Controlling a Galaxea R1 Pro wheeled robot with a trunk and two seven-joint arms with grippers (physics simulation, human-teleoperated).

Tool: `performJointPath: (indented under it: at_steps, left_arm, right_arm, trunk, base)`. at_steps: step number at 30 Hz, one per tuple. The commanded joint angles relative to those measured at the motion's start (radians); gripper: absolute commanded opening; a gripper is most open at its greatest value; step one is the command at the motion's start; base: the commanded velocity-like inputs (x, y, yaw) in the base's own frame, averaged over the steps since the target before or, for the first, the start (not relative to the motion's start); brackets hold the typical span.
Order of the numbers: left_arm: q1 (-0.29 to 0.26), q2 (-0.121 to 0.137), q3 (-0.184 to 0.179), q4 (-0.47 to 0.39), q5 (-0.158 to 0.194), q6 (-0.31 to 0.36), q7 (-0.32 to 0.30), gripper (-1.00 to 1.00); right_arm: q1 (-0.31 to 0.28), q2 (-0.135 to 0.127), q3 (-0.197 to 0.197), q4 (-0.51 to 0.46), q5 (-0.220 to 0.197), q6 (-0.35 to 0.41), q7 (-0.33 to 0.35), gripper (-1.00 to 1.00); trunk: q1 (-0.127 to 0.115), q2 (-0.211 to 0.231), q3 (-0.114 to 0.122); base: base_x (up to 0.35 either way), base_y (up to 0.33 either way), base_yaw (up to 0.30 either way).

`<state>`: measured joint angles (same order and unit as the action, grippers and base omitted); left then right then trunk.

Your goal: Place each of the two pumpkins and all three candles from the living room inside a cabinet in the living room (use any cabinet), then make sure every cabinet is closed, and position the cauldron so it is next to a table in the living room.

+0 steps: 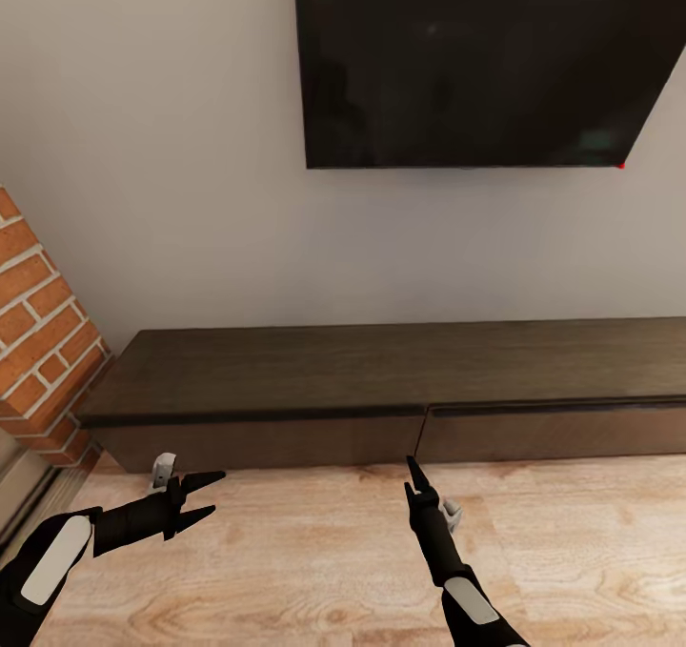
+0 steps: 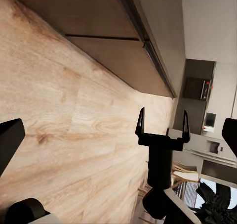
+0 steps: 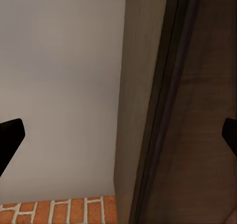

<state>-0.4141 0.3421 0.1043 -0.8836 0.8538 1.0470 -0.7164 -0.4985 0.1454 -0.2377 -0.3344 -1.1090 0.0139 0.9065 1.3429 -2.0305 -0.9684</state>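
Your left gripper [image 1: 208, 495] has its fingers spread apart with nothing between them; it hangs low over the wooden floor [image 1: 286, 552], pointing across toward your right arm and short of the cabinet [image 1: 381, 371]. Your right gripper [image 1: 415, 471] points up at the cabinet's front, near the seam between its two drawer fronts. In the head view its fingers line up edge-on, but the left wrist view catches that gripper [image 2: 163, 127] face-on with its two fingers [image 2: 140, 122] parted and empty.

In the right wrist view the dark tips [image 3: 11, 135] sit wide at the frame's edges, with the cabinet's dark wood [image 3: 197, 110], the pale wall [image 3: 59, 75] and a strip of brick [image 3: 59, 211] beyond.

The cabinet itself is the long, low, dark-brown unit against the wall directly ahead of you; both drawer fronts you can see sit flush and shut. A black television [image 1: 476, 56] is mounted on the wall above it, and a brick column [image 1: 38, 323] stands at its left end.
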Motion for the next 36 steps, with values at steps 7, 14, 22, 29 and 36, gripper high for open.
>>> performJointPath:
  at_steps: [7,14,22,29,36]
  left_arm:
    - [0.0,0.0,0.0,0.0,0.001,0.0,0.0,1.0]
    - [0.0,0.0,0.0,0.0,0.001,0.0,0.0,1.0]
    - [0.0,0.0,0.0,0.0,0.0,0.0,0.0,1.0]
    - [0.0,0.0,0.0,0.0,0.001,0.0,0.0,1.0]
    - [0.0,0.0,-0.001,0.0,0.001,0.0,0.0,1.0]
  right_arm:
    - [0.0,0.0,-0.001,0.006,0.001,0.0,0.0,1.0]
    - [0.0,-0.001,-0.002,0.008,0.001,0.0,0.0,1.0]
    - [0.0,-0.002,-0.002,0.008,0.002,0.0,0.001,1.0]
    - [0.0,-0.001,-0.002,0.008,0.002,0.0,0.002,1.0]
    - [0.0,-0.001,-0.002,0.008,0.002,0.0,0.0,1.0]
  trunk:
    - [0.027,-0.049,-0.022]
    - [0.054,-0.098,-0.044]
    - [0.054,-0.098,-0.044]
    - [0.054,-0.098,-0.044]
    - [0.054,-0.098,-0.044]
  base:
    - [0.0,0.0,0.0]
    - [0.0,0.0,0.0]
    - [0.015,0.0,0.0]
    - [0.272,0.0,0.0]
    - [0.304,0.0,0.0]
